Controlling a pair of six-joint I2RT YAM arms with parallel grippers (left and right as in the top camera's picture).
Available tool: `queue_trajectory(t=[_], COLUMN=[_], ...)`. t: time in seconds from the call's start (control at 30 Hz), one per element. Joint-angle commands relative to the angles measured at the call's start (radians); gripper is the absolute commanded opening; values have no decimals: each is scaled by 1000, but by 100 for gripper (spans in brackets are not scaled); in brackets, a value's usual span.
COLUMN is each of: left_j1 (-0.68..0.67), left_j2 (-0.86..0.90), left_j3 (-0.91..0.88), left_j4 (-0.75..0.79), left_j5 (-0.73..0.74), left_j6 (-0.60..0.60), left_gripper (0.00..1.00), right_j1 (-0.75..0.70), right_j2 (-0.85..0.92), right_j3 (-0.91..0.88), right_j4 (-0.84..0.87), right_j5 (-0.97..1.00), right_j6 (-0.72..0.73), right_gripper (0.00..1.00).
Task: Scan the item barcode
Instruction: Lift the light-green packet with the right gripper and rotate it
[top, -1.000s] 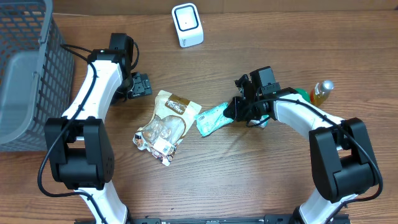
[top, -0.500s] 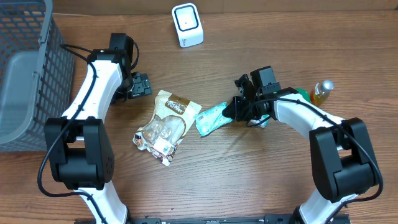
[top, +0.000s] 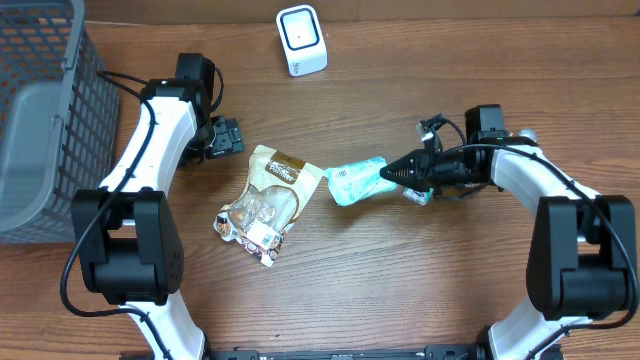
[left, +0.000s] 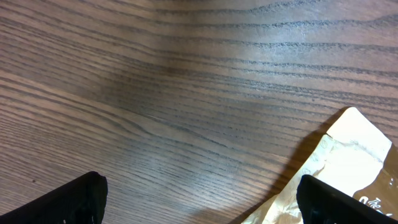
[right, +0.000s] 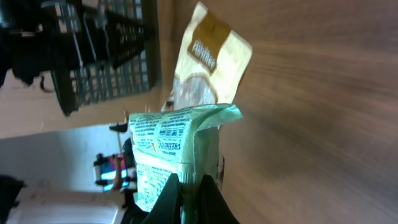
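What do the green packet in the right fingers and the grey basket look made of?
Green packet: thin flexible plastic film, by its creases and printed sheen. Grey basket: probably rigid matte plastic, judging by its moulded lattice walls.

In the overhead view the grey basket runs off the left and top edges. The left wrist view cuts off the cream bag at the right and bottom. The green pouch carries print too small to read, and its lower end is hidden between the fingers of the right gripper.
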Motion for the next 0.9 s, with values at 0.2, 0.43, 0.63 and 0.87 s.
queue_trajectory(t=[0.2, 0.43, 0.63, 0.87], left_j1=[-4, -4, -4, -4], left_j2=[-19, -19, -19, -19], left_j3=[12, 12, 12, 12], left_j4=[-2, -2, -2, -2], left_j5=[-16, -16, -16, -16], left_j6=[5, 5, 5, 5], left_gripper=[99, 99, 100, 100], right_j1=[4, 5, 5, 5], right_j2=[-320, -574, -672, -704], right_j3=[15, 15, 15, 15], right_j4=[-111, -126, -216, -278], right_j5=[76, 76, 76, 76], right_j6=[-113, -109, -109, -109], right_gripper=[4, 4, 4, 4])
